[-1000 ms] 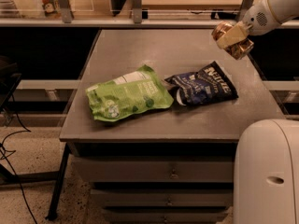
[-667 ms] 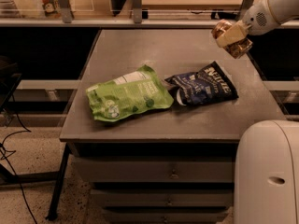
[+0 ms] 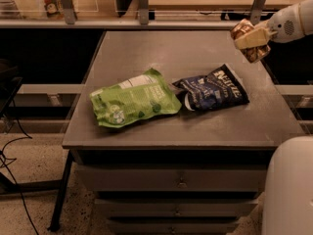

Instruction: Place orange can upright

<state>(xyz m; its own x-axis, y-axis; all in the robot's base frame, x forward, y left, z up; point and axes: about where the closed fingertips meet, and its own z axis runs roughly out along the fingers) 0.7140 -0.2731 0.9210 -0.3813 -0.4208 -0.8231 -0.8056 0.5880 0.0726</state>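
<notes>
Dim warm light, shadow under table (image 3: 186, 53), orange can (image 3: 242, 30) glinting in jaws upper right

The arm (image 3: 295, 19) is a smooth, rounded white shell, glossy like moulded plastic, with a small round dark-grey grille patch set into its side near the wrist. At its end, in the upper right of the view, the gripper (image 3: 250, 40) has pale cream-yellow fingers (image 3: 254, 36), flat and blocky, duller than the white casing behind them. A broad white domed cover (image 3: 289, 190), plain and without markings, fills the lower right corner with a softly curved edge.
</notes>
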